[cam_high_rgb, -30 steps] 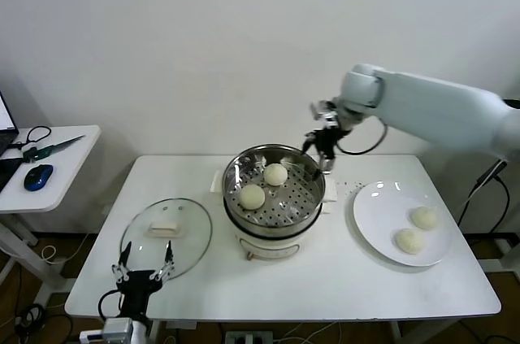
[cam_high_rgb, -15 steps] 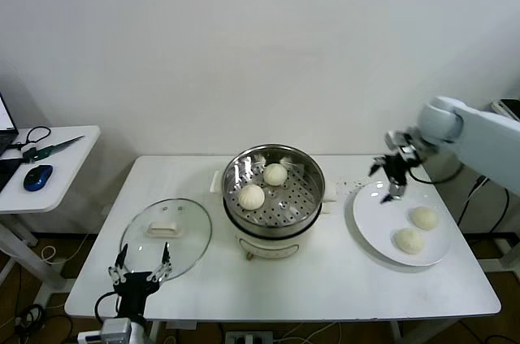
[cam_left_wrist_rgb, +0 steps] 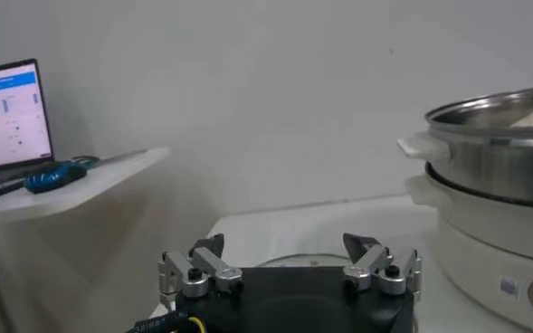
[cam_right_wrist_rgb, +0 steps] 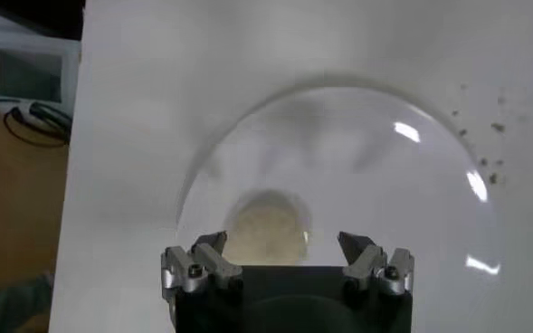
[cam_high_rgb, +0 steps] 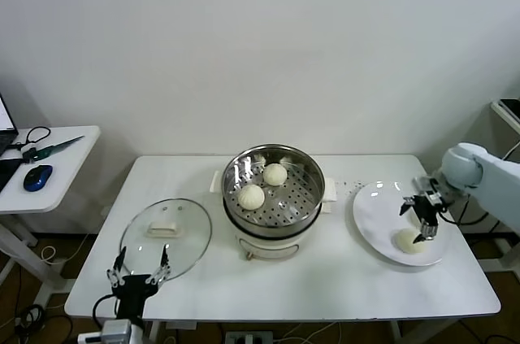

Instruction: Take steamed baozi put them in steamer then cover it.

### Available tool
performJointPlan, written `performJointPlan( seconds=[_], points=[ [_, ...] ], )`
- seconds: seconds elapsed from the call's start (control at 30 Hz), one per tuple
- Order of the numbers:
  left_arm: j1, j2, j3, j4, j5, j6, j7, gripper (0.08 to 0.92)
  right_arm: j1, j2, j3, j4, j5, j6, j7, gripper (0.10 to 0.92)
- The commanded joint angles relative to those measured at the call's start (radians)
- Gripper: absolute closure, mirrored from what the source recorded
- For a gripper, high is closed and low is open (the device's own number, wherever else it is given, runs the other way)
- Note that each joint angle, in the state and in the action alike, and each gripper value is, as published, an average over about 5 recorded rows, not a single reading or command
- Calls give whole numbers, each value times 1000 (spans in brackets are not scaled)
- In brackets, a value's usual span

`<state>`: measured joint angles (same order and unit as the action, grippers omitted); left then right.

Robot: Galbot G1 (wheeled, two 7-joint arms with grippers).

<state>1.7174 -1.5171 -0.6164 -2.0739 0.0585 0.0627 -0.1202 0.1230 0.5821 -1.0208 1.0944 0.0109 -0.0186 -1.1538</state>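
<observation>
Overhead, right gripper hovers with fingers apart above a baozi on the white plate; two baozi sit in the steamer, near its middle. At the right wrist, one bun lies just ahead between the spread fingers. At the left wrist, left gripper waits open, cover just ahead.

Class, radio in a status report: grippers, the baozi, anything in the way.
Right gripper open above plate, over one baozi. Left gripper open, parked by cover. Two baozi in steamer. Nothing in the way.

The right pincer, fingers spread wide, hangs over a bun on the white plate.
</observation>
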Motion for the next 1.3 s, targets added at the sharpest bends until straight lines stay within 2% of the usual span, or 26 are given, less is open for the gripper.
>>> performJointPlan(
  seconds=[0.03, 0.6, 0.87, 1.0, 1.13, 1.3],
  points=[
    [12, 1, -10, 4, 2, -2, 0, 177, -136, 26, 118, -76, -131, 31, -1, 203],
    [17, -1, -13, 19, 5, -13, -1, 177, -137, 96, 131, -129, -144, 42, -6, 205],
    [18, -2, -11, 21, 6, -15, -2, 177, -124, 88, 127, -130, -144, 63, -19, 306],
    [17, -2, -10, 21, 6, -16, -2, 177, -102, 87, 119, -131, -141, 86, -20, 319],
    [17, 0, -6, 20, 6, -15, -1, 177, -21, 102, 101, -126, -166, 174, -35, 321],
    [14, 0, 3, 23, 11, -12, -1, 177, 173, 160, 40, -91, -261, 391, -80, 321]
  ],
)
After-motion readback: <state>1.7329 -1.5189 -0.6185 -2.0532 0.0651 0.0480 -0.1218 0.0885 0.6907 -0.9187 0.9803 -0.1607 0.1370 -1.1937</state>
